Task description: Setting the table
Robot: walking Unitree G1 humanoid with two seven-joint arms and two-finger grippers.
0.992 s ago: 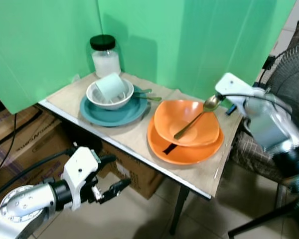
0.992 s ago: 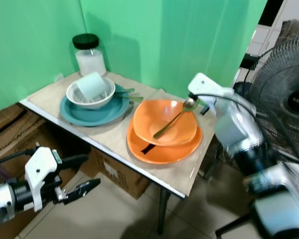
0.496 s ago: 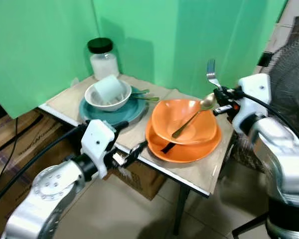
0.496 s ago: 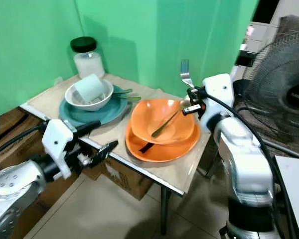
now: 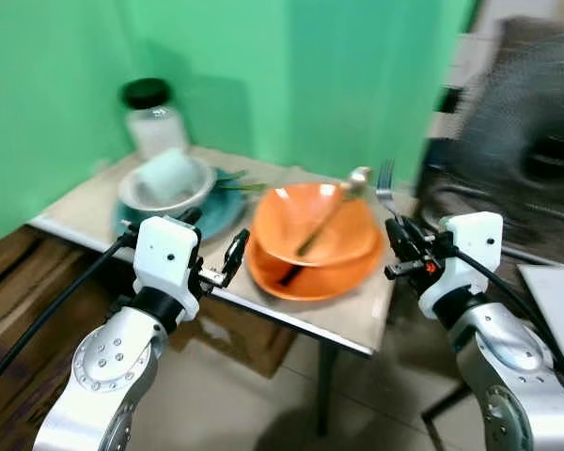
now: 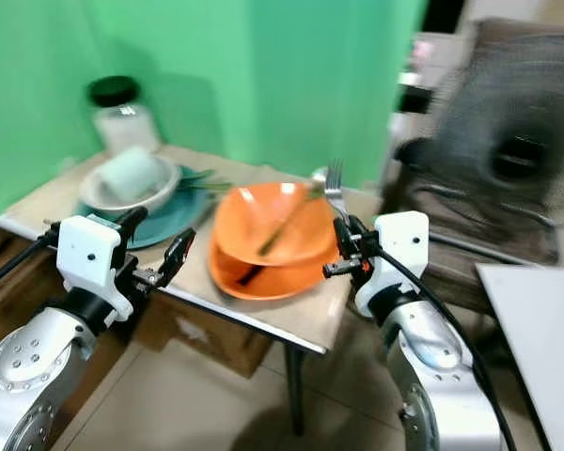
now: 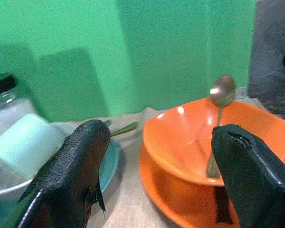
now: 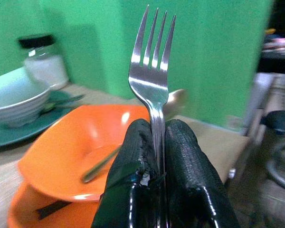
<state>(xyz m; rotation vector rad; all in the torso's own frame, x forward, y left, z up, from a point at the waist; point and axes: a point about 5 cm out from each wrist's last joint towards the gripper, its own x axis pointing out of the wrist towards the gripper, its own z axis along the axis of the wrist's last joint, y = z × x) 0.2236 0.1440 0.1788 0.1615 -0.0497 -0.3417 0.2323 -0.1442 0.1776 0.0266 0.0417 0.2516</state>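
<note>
An orange bowl sits on an orange plate at the table's right end, with a metal spoon leaning in it. To the left, a white bowl holding a mint cup rests on a teal plate. My right gripper is beside the table's right edge, shut on an upright silver fork. My left gripper hovers open at the table's front edge, its fingers apart and facing the two plates.
A glass jar with a black lid stands at the back left of the small table. Green cloth hangs behind. A dark fan stands close on the right. Tiled floor lies below.
The view has swung and blurred. My left gripper has risen and moved to the table's front edge. My right gripper, holding the fork upright, has moved beside the table's right edge.
</note>
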